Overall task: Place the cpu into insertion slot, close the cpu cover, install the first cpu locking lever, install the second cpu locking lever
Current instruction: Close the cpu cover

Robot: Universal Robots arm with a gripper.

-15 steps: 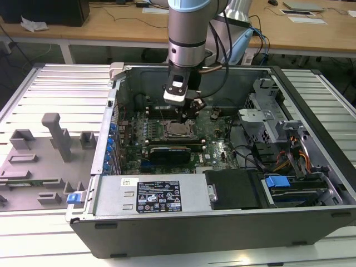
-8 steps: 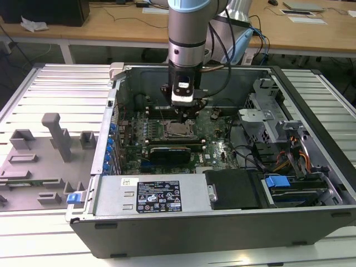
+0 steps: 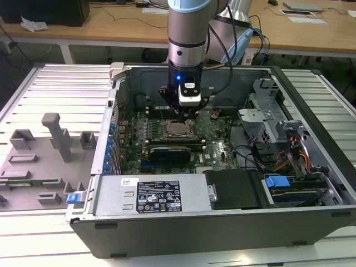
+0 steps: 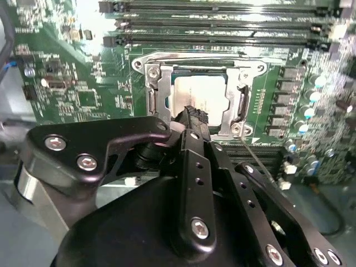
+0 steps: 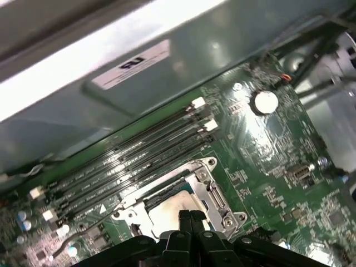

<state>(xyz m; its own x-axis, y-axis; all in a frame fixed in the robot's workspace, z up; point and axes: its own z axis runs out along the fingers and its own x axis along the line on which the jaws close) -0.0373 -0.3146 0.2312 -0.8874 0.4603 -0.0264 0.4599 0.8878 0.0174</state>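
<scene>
The cpu (image 4: 206,97), a flat square chip with a silvery-beige metal top, lies seated in the insertion slot (image 4: 168,99), a square socket with a dark rim on the green circuit board (image 4: 83,83). The cpu cover (image 4: 157,89), a thin silver-grey metal frame with a square cut-out, lies flat around the chip, whose top shows through the opening. A thin metal lever rod (image 4: 257,158) runs outward from one corner of the socket; whether it is latched cannot be determined.

The black end effector (image 4: 194,113) is positioned directly above the edge of the chip and frame. In both wrist views its fingertips (image 5: 185,218) are pressed together with nothing between them. Contact with the frame cannot be confirmed.

Long black memory slots (image 5: 139,150) lie just beside the socket. In the exterior view, the arm reaches down into an open grey computer case (image 3: 222,233), which rests on a ribbed metal tabletop (image 3: 55,94). Grey plastic fixtures (image 3: 58,136) stand on the exterior view's left.
</scene>
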